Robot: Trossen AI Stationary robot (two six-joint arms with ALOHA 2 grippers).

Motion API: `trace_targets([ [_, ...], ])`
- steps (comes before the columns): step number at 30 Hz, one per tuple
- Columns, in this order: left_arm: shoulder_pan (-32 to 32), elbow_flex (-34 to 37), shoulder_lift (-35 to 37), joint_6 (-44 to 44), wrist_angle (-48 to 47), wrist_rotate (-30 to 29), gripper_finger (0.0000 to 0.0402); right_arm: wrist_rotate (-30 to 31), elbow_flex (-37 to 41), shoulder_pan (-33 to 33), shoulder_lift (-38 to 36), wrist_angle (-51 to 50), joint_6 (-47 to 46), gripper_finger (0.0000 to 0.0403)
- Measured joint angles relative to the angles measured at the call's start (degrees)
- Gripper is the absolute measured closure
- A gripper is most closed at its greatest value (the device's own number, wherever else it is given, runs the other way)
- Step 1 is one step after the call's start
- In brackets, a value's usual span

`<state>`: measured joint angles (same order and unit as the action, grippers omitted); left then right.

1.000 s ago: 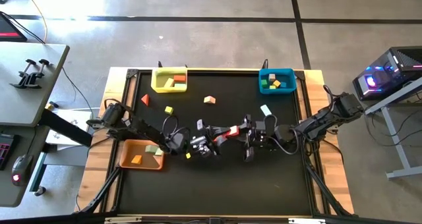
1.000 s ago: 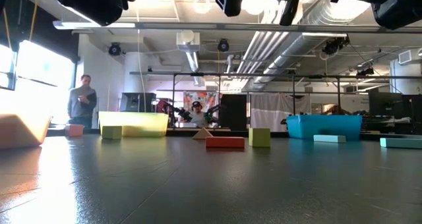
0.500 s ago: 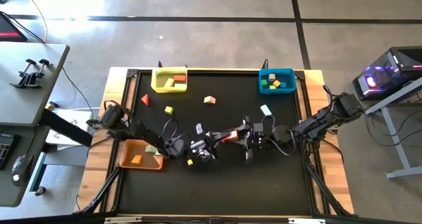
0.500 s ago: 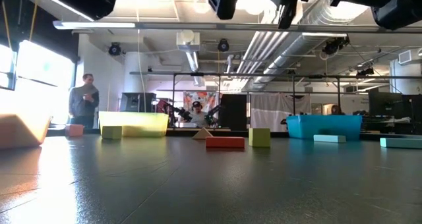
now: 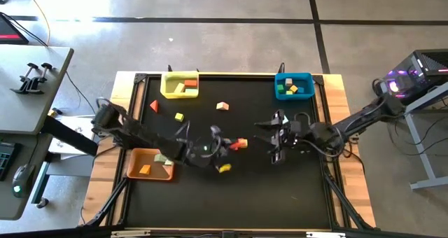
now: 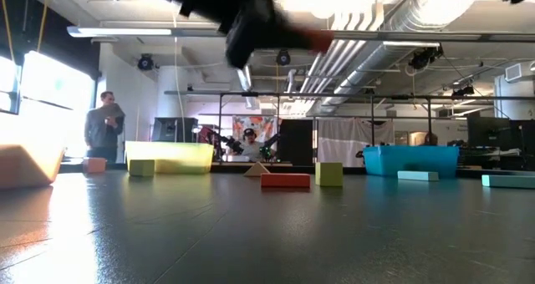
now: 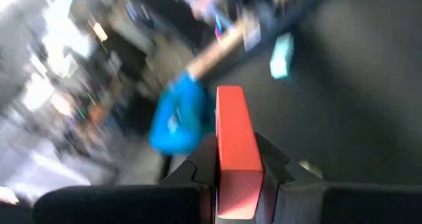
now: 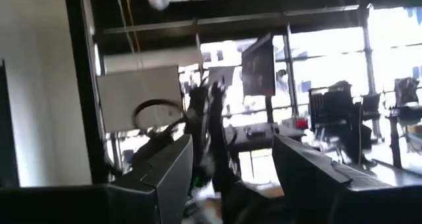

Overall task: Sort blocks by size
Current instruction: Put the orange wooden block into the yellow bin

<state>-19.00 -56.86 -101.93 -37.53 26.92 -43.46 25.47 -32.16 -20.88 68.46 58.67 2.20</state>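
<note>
Change since earlier: both arms have drawn apart; the red bar that lay between them now rides in the left pincer, and the right arm has pulled back toward the blue bin.
Left pincer (image 7: 236, 168): clamped on the red bar (image 7: 234, 141), held in the air above the middle of the surface (image 5: 280, 189), near the orange bin (image 5: 130, 169).
Right pincer (image 8: 231, 165): fingers apart, nothing between them, raised between the surface's middle and the blue bin (image 5: 294, 76).
Yellow block (image 5: 224, 168): on the surface just beside the left pincer.
Blocks near the yellow bin (image 5: 166, 89): a red wedge (image 5: 154, 106), a small yellow cube (image 5: 179, 116) and a tan-and-orange piece (image 5: 222, 106) lie loose in front of it.
Bins: each holds a few blocks.
Room: a person (image 6: 104, 131) stands beyond the surface.
</note>
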Motion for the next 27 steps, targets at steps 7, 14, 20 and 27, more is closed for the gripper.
trace_targets([
  [7, 8.79, 9.29, 10.91, 20.04, -16.84, 0.94, 0.0369, 2.63, 0.24, -2.00, -3.88, -19.73, -6.53, 0.0196],
  [14, 20.39, 21.81, 26.79, 34.65, -19.64, 1.04, 0.0367, 10.54, 2.23, -2.91, 3.93, -20.22, -14.36, 0.0196],
  [20, 37.22, 22.60, 37.08, 42.53, -32.64, 9.38, 0.0367, 13.59, 2.27, -2.26, 11.24, -17.07, -18.66, 0.0196],
  [27, 58.63, 22.60, 37.23, 43.43, -40.30, 27.85, 0.0367, 13.49, 2.27, -1.97, 16.12, -11.83, -19.34, 0.0196],
])
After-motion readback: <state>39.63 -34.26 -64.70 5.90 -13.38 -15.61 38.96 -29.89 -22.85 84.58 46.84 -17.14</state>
